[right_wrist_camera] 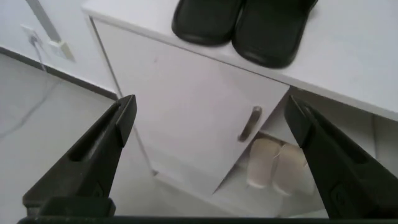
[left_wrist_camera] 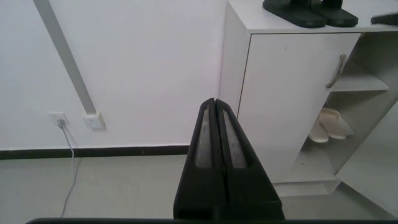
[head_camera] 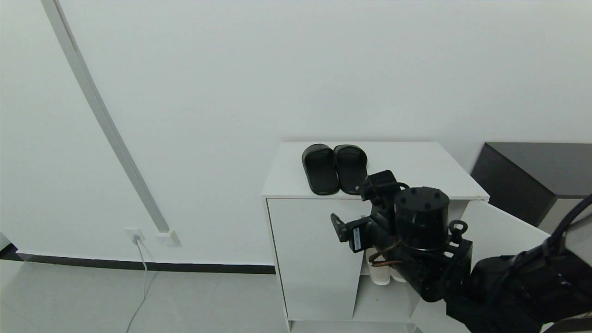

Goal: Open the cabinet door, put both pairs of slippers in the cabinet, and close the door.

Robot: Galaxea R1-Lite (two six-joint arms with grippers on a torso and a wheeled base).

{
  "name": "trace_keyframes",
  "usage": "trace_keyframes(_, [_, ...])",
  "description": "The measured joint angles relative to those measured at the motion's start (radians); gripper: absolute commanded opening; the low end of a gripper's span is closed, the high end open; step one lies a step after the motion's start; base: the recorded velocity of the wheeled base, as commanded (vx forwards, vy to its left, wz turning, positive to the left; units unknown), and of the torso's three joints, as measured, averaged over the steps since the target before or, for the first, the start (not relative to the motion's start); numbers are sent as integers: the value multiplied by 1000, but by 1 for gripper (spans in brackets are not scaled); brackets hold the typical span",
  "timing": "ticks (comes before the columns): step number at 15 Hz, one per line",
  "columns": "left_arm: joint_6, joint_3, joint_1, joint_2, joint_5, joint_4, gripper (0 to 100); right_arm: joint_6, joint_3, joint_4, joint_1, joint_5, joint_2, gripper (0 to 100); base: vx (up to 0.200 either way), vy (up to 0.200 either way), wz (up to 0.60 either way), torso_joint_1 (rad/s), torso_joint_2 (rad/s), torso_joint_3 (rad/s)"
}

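White wall (head_camera: pixel 277 69), grey floor (head_camera: pixel 138 300). Pair of black rubber slippers (head_camera: pixel 334 169) atop white cabinet (head_camera: pixel 314 254), door (head_camera: pixel 504 233) open; cream slippers (right_wrist_camera: pixel 277 163) on inner shelf. Wide jaws on right gripper (right_wrist_camera: pixel 210 104) near black pair; closed jaws on left gripper (left_wrist_camera: pixel 216 106), low. Risk: nudging one slipper off the edge.

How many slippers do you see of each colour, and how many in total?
Black slippers, on top of the cabinet: 2
White slippers, inside the open cabinet: 2
Total: 4
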Motion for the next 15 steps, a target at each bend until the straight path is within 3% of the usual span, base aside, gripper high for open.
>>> trace_keyframes(3, [2,0,0,0,0,0,0,153,-164,297,17,-30,-69,100,0,0,0,0,0,0])
trace_keyframes(8, [1,0,0,0,0,0,0,177,-216,315,30,-41,-95,100,0,0,0,0,0,0])
trace_keyframes(15, [0,0,0,0,0,0,0,180,-207,311,28,-41,-82,100,200,0,0,7,2,2])
